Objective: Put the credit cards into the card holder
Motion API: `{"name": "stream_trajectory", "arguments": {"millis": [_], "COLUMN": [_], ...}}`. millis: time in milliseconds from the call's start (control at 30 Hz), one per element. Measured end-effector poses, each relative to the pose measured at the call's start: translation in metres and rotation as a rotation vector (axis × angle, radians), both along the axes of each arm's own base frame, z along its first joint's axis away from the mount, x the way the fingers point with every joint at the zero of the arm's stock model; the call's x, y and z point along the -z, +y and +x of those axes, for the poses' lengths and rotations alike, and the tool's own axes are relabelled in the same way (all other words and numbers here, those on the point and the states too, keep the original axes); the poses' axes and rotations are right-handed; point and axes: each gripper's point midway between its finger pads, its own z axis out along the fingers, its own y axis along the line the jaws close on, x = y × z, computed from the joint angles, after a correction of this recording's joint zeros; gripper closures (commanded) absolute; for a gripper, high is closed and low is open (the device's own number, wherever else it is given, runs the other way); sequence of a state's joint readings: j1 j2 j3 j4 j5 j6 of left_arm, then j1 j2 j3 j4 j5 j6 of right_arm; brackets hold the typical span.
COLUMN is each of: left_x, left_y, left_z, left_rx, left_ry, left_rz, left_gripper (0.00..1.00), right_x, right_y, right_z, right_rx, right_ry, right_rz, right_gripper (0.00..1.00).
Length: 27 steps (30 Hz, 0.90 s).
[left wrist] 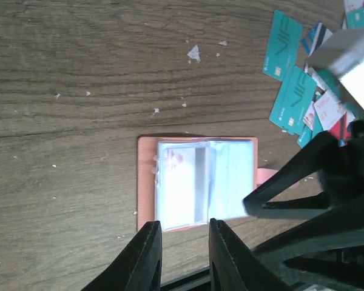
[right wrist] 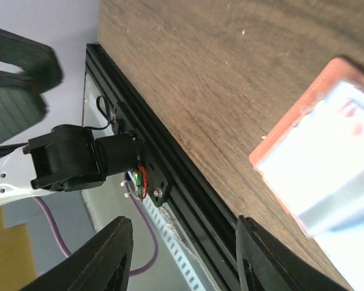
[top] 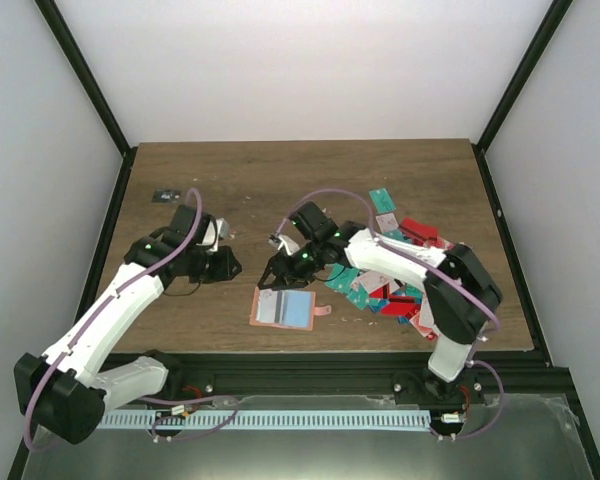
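The salmon-pink card holder lies open on the table near the front edge, blue-grey pockets up. It also shows in the left wrist view and the right wrist view. The credit cards lie in a heap of teal, red and white cards to its right, and some show in the left wrist view. My left gripper is open and empty, left of the holder. My right gripper is open and empty, just above the holder's far left corner.
A tiny dark object lies at the far left of the table. The black front rail runs just past the holder. Small white flecks dot the wood. White walls close in the table on three sides.
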State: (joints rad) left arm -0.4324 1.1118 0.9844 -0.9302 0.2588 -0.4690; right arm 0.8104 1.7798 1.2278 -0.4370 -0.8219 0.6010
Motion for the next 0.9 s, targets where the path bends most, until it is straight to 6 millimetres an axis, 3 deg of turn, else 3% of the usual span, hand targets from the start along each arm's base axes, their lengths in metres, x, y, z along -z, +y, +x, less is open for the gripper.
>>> {"name": "stream_trajectory", "arguments": {"millis": [167, 467, 700, 900], "left_x": [-0.010, -0.021, -0.021, -0.028], "left_y": [-0.004, -0.020, -0.050, -0.093], "left_z": [-0.006, -0.008, 0.005, 0.023], "left_rx": [0.020, 0.075, 0.149, 0.241], "left_ry": [-0.017, -0.039, -0.039, -0.059], "left_rz": [-0.041, -0.130, -0.178, -0.214], "left_gripper": [0.76, 0.76, 0.75, 0.76], "right_x": [-0.023, -0.027, -0.040, -0.036], "right_y": [-0.025, -0.101, -0.162, -0.195], "right_z": [0.009, 0.017, 0.029, 0.031], "right_rx": [0.083, 0.310, 0.520, 0.641], "right_ry": [-0.126, -0.255, -0.321, -0.329], "right_rz": [-0.040, -0.217, -0.315, -0.431], "right_gripper": [0.49, 0.41, 0.32, 0.14]}}
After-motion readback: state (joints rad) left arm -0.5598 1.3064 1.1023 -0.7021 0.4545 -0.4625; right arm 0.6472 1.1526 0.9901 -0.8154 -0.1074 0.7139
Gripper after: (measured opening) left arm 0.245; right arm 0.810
